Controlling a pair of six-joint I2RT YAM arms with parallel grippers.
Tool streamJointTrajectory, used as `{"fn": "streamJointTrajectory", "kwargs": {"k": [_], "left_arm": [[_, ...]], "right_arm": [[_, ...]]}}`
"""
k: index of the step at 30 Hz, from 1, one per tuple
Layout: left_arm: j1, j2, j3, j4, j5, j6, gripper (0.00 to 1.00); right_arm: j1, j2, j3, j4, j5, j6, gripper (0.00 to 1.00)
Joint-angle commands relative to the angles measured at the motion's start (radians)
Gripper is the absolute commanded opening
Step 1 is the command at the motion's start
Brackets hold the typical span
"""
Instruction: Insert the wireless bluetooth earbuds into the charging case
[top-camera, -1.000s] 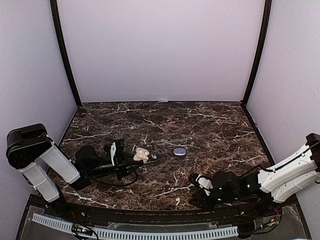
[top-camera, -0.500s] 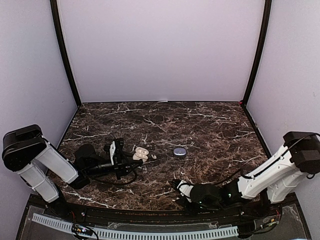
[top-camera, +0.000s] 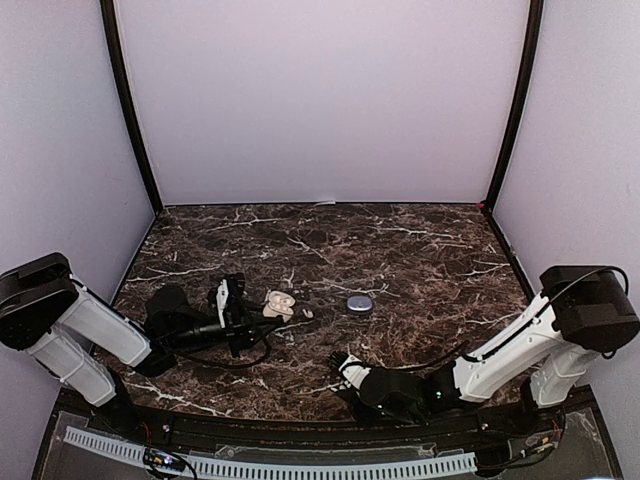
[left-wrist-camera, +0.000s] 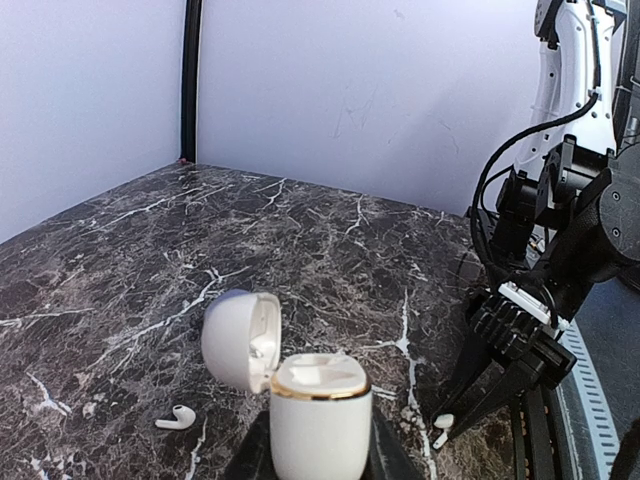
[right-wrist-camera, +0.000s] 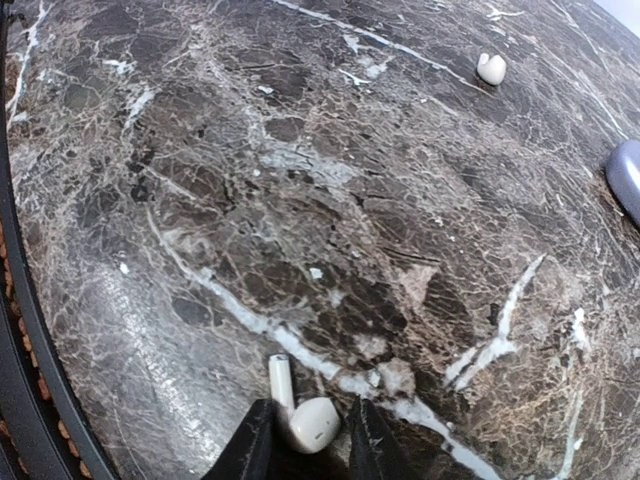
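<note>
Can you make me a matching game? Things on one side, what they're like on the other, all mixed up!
Things:
1. white case
2. blue oval case
3. right fingers
4. table

What they're like:
A. lying alone mid-table
B. dark marble with white veins
C. lid open
D. either side of a white earbud

Pairs: 1-C, 2-A, 3-D, 4-B

Our left arm (top-camera: 100, 328) lies low over the surface (top-camera: 400, 250), reaching from its near left corner toward the middle, the left gripper (top-camera: 262, 315) clamped on the open charging case (left-wrist-camera: 318, 400). Our right arm (top-camera: 500, 360) stretches low along the surface's near edge, and the fingers (right-wrist-camera: 368, 440) of the right gripper (left-wrist-camera: 452, 415) stand narrowly apart astride a white earbud (right-wrist-camera: 312, 424). We cannot tell whether they press it.
</note>
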Motion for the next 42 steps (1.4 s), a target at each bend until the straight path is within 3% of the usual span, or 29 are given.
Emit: {"fn": "streamJointTrajectory", "kwargs": {"k": [1, 3, 6, 10, 18, 27, 35, 42], "left_arm": [[0.006, -0.011, 0.006, 0.001, 0.009, 0.008, 0.03], [0.005, -0.005, 0.008, 0.008, 0.016, 0.005, 0.03], [0.007, -0.001, 0.007, 0.013, 0.022, 0.003, 0.03], [0.007, 0.003, 0.011, 0.016, 0.038, -0.001, 0.03], [0.008, 0.024, 0.01, 0.012, 0.144, 0.016, 0.03], [0.011, 0.072, 0.013, 0.086, 0.224, -0.002, 0.03], [0.011, 0.066, 0.019, 0.071, 0.258, 0.013, 0.03], [0.011, 0.103, -0.047, 0.282, 0.41, 0.092, 0.02]], "right_arm": [[-0.005, -0.014, -0.064, 0.023, -0.043, -0.009, 0.36], [-0.006, -0.043, -0.124, 0.096, -0.082, -0.036, 0.47], [-0.022, -0.077, -0.21, 0.198, -0.143, -0.087, 0.49], [-0.062, -0.077, -0.235, 0.271, -0.251, -0.156, 0.43], [-0.125, -0.003, -0.165, 0.227, -0.334, -0.211, 0.36], [-0.132, 0.065, -0.114, 0.191, -0.356, -0.253, 0.26], [-0.132, 0.032, -0.13, 0.196, -0.363, -0.247, 0.19], [-0.131, -0.012, -0.124, 0.165, -0.334, -0.235, 0.15]]}}
